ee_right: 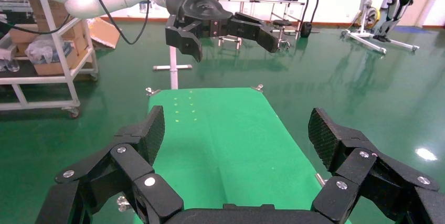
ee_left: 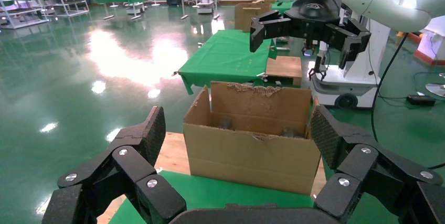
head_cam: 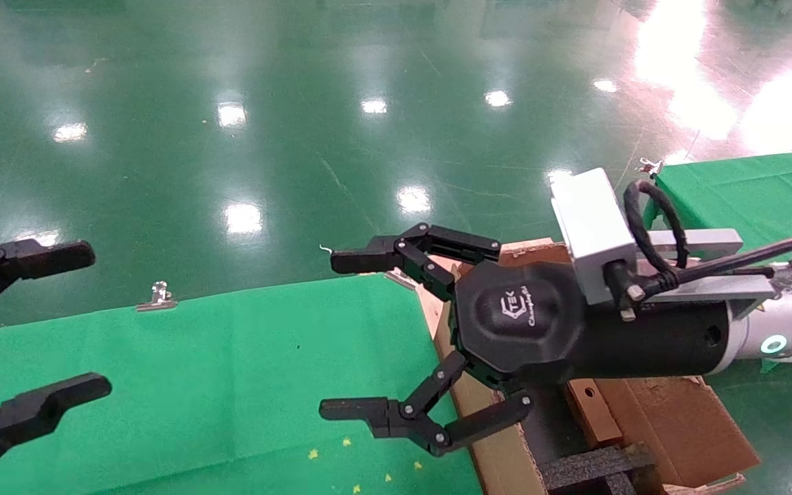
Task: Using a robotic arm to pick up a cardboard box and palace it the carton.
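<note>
My right gripper (head_cam: 346,335), black with a logo on a white arm with a teal ring, is open and empty. It hovers above the carton's (head_cam: 678,426) left wall and the green table's edge. The small brown cardboard box (head_cam: 592,412) with a round hole lies inside the carton, beside black foam inserts (head_cam: 595,467). The carton (ee_left: 252,145) has torn flaps and faces my left wrist view, where the right gripper (ee_left: 304,40) hangs above it. My left gripper (head_cam: 80,322) is open and empty at the far left, over the table.
The green-clothed table (head_cam: 196,378) spreads left of the carton, with a metal clip (head_cam: 159,297) on its far edge. A second green table (head_cam: 746,192) stands at the right. The carton rests on a wooden board (ee_left: 173,153). Shiny green floor lies beyond.
</note>
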Controlling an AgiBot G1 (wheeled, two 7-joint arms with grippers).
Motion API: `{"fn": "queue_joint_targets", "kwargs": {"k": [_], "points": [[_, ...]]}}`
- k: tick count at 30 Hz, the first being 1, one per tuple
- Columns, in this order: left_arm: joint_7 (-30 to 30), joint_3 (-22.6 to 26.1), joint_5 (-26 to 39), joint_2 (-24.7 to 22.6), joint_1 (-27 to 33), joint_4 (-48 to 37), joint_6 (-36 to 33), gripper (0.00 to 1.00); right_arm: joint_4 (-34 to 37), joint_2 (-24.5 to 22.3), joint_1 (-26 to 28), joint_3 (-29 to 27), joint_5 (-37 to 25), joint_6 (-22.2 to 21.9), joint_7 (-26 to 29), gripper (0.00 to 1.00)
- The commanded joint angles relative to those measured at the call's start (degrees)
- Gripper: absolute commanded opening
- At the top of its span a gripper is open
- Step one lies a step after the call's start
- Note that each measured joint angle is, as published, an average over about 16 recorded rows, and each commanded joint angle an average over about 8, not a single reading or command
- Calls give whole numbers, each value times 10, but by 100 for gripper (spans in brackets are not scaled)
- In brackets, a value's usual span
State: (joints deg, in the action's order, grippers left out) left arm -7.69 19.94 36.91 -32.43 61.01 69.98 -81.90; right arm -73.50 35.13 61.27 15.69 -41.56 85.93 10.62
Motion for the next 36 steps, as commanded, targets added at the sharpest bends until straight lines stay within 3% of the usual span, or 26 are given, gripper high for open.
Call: {"fn": "queue_joint_targets", "kwargs": {"k": [1,36], "points": [[0,0,0,0,0,0,0,100,0,0,1,1,-1,-1,1,100],[0,0,0,0,0,0,0,100,-1,-2,4,5,-4,-4,4,100]]}}
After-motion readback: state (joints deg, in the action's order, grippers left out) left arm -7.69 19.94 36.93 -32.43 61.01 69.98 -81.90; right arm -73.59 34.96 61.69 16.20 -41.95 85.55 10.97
